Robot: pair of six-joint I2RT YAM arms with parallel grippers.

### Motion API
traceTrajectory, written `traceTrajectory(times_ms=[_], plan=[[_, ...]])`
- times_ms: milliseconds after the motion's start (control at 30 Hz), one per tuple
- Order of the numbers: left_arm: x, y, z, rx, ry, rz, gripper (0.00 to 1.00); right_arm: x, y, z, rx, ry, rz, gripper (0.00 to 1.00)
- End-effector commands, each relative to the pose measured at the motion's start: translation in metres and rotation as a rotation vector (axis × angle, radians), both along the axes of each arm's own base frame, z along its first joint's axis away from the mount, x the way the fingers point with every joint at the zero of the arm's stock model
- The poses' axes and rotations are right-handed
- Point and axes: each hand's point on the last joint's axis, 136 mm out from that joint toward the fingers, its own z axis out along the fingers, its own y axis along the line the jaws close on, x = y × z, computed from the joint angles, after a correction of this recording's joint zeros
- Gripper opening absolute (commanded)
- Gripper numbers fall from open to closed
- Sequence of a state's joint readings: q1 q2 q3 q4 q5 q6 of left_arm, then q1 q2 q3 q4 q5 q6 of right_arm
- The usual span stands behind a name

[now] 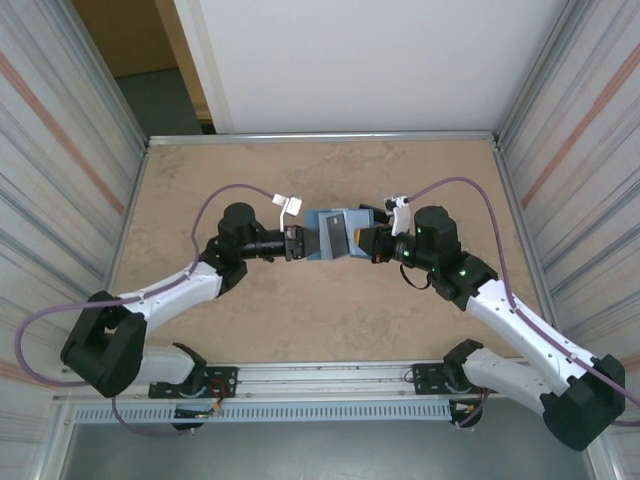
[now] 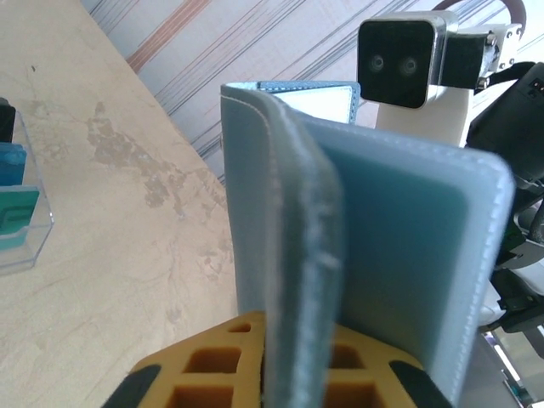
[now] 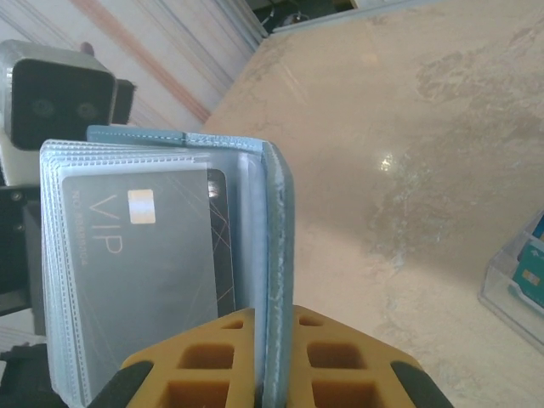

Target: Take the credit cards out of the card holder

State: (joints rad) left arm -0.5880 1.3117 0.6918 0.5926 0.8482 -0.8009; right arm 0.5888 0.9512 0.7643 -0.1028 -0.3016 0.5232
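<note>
Holding card holder (image 1: 335, 236) open, lifted off table (image 1: 250, 330): left gripper (image 1: 300, 243) clamps its left panel, right gripper (image 1: 372, 244) clamps its right panel, so sleeves (image 3: 53, 255) fan out. Grey VIP card (image 3: 140, 255) sits inside sleeves, not yet pulled.

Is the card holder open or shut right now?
Open. The card holder spreads between the left gripper and right gripper; its clear sleeves fan out, a grey VIP card inside.

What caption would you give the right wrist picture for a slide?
Right gripper clamps one panel of the open card holder, a grey VIP card showing in its clear sleeves.
</note>
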Motion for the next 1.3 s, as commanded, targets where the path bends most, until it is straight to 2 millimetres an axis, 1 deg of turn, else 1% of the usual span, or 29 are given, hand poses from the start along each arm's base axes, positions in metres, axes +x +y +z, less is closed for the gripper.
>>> traceTrajectory(times_ms=[0, 67, 167, 267, 367, 400, 500, 600, 700, 800, 867, 900, 967, 1067, 1167, 1267], plan=[[-0.008, 0.004, 0.025, -0.02, -0.095, -0.017, 0.26, 0.005, -0.009, 0.001, -0.013, 0.003, -0.059, 0.0], [-0.008, 0.006, 0.024, -0.009, -0.097, -0.012, 0.35, 0.005, -0.01, 0.0, -0.016, 0.008, -0.064, 0.0], [-0.009, 0.008, 0.022, 0.01, -0.098, 0.001, 0.43, 0.004, -0.011, 0.002, -0.009, 0.013, -0.072, 0.0], [-0.01, 0.01, 0.022, 0.012, -0.102, 0.005, 0.48, 0.004, -0.011, 0.004, -0.003, 0.011, -0.077, 0.0], [-0.011, 0.01, 0.024, 0.008, -0.105, 0.0, 0.59, 0.005, -0.012, 0.006, -0.004, 0.016, -0.083, 0.0], [-0.011, 0.01, 0.024, 0.007, -0.107, 0.0, 0.61, 0.005, -0.012, 0.007, -0.002, 0.018, -0.082, 0.0], [-0.009, 0.01, 0.022, 0.01, -0.102, 0.006, 0.63, 0.005, -0.009, 0.006, 0.005, 0.033, -0.073, 0.0], [-0.005, 0.009, 0.016, 0.038, -0.097, 0.022, 0.66, 0.004, -0.004, 0.008, 0.02, 0.05, -0.058, 0.0], [0.001, 0.009, 0.005, 0.1, -0.101, 0.061, 0.67, 0.001, 0.002, 0.01, 0.022, 0.066, -0.041, 0.0], [0.007, 0.011, -0.008, 0.178, -0.112, 0.117, 0.7, -0.001, 0.004, 0.008, 0.005, 0.099, -0.04, 0.0], [0.01, 0.012, -0.016, 0.214, -0.11, 0.145, 0.73, -0.001, 0.006, -0.003, -0.019, 0.151, -0.042, 0.0], [0.011, 0.013, -0.02, 0.227, -0.104, 0.159, 0.76, -0.001, 0.007, -0.006, -0.021, 0.171, -0.04, 0.0], [0.014, 0.016, -0.028, 0.248, -0.084, 0.183, 0.83, -0.004, 0.008, -0.013, -0.021, 0.212, -0.043, 0.0], [0.016, 0.023, -0.039, 0.27, -0.061, 0.233, 0.97, -0.007, 0.007, -0.024, -0.014, 0.269, -0.053, 0.0], [0.02, 0.037, -0.049, 0.297, -0.042, 0.316, 0.99, -0.012, 0.004, -0.035, -0.012, 0.312, -0.078, 0.0], [0.024, 0.058, -0.053, 0.343, -0.049, 0.432, 0.99, -0.017, -0.001, -0.048, -0.035, 0.351, -0.114, 0.0]])
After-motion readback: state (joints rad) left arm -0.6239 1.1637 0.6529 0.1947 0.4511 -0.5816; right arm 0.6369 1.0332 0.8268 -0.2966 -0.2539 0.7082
